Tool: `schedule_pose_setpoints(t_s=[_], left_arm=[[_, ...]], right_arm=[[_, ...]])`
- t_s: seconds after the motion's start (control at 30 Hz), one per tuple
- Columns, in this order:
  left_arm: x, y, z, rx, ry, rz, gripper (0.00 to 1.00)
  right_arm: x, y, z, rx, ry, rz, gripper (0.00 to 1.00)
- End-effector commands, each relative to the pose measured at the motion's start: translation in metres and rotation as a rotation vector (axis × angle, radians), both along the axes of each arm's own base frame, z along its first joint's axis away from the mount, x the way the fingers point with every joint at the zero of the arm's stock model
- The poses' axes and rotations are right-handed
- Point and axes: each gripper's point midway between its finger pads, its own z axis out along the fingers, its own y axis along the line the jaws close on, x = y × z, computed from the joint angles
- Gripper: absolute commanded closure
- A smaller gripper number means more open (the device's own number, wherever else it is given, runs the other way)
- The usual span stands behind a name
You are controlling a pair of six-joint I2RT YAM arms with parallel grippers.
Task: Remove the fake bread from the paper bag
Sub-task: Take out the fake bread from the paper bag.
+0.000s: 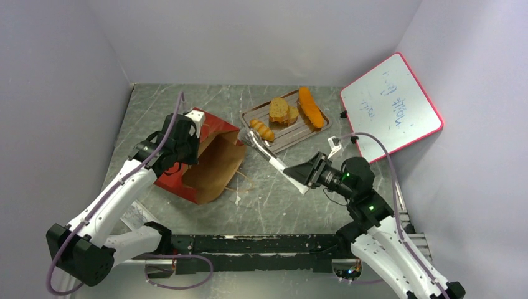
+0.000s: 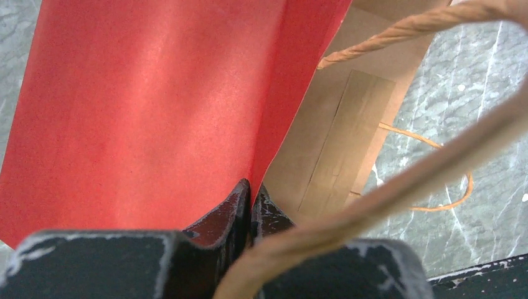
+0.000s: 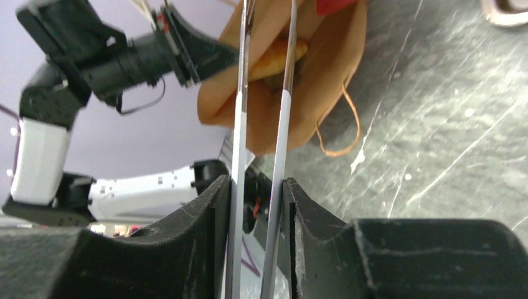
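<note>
Right wrist view: tongs (image 3: 282,124) tips cut off at top edge; bread piece (image 3: 269,57) inside paper bag (image 3: 330,81) mostly hidden. Left wrist view: cord handle (image 2: 386,196) blurred near lens. Whiteboard (image 1: 391,106) writing unreadable.

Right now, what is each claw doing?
Left claw: closed on the paper bag edge.
Right claw: closed on the metal tongs.

Red paper bag (image 1: 215,168) lies sideways, open; fake bread (image 1: 279,111) nearby
</note>
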Motion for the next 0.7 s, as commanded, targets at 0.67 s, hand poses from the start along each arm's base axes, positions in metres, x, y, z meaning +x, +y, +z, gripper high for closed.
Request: schedule_pose_setpoints(t_s=[0.67], left_arm=[[0.041, -0.042, 0.032, 0.263, -0.222, -0.109, 0.93]], right_arm=[[-0.062, 0.067, -0.074, -0.059, 0.075, 0.282, 0.67]])
